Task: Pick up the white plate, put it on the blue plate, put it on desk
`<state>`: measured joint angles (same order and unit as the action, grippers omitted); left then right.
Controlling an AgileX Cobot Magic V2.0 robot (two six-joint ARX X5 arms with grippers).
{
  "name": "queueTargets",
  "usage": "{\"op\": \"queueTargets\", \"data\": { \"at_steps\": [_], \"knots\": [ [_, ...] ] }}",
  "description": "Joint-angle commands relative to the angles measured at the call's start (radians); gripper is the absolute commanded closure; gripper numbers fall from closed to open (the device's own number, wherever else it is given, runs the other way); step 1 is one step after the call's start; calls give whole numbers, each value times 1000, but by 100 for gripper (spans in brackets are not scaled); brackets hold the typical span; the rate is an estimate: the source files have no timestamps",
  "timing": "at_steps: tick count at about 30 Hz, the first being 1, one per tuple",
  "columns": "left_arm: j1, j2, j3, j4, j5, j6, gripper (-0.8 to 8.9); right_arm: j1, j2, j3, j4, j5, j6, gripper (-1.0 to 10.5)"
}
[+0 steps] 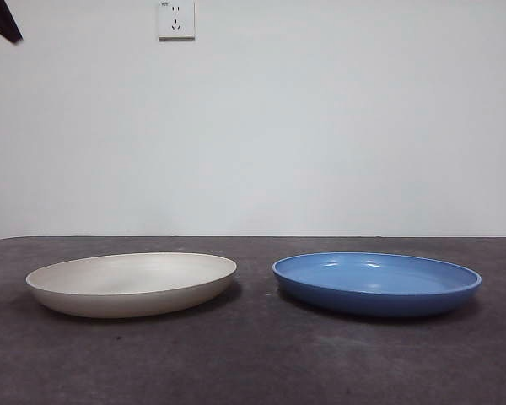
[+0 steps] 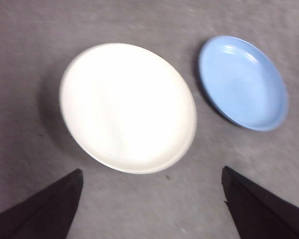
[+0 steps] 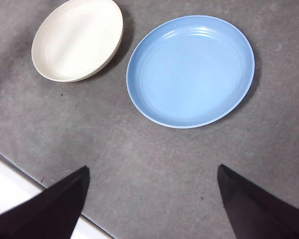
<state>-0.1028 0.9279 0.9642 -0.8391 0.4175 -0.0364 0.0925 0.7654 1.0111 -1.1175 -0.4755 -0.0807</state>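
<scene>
The white plate [image 1: 131, 283] lies flat on the desk [image 1: 253, 363] at the left. The blue plate [image 1: 377, 283] lies flat beside it at the right, a gap between them. Both plates are empty. My left gripper [image 2: 152, 204] is open and empty, high above the desk, with the white plate [image 2: 127, 107] just ahead of it and the blue plate [image 2: 243, 82] further off. My right gripper [image 3: 152, 204] is open and empty, high above the desk, with the blue plate [image 3: 191, 69] ahead of it and the white plate [image 3: 77, 39] beyond.
A black arm tip [image 1: 2, 21] shows at the top left corner of the front view. A white wall with a socket [image 1: 176, 18] stands behind the desk. The desk's edge and a white floor strip [image 3: 10, 186] show in the right wrist view.
</scene>
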Motion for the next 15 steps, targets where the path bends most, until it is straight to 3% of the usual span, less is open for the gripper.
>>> {"op": "queueTargets", "data": {
  "at_steps": [1,15],
  "knots": [
    [-11,77,52,21,-35,-7,376,4,4,19,7,-3,2,534],
    [-66,506,200,129,-193,-6,376,5,4,19,10,-3,2,534]
  ]
}}
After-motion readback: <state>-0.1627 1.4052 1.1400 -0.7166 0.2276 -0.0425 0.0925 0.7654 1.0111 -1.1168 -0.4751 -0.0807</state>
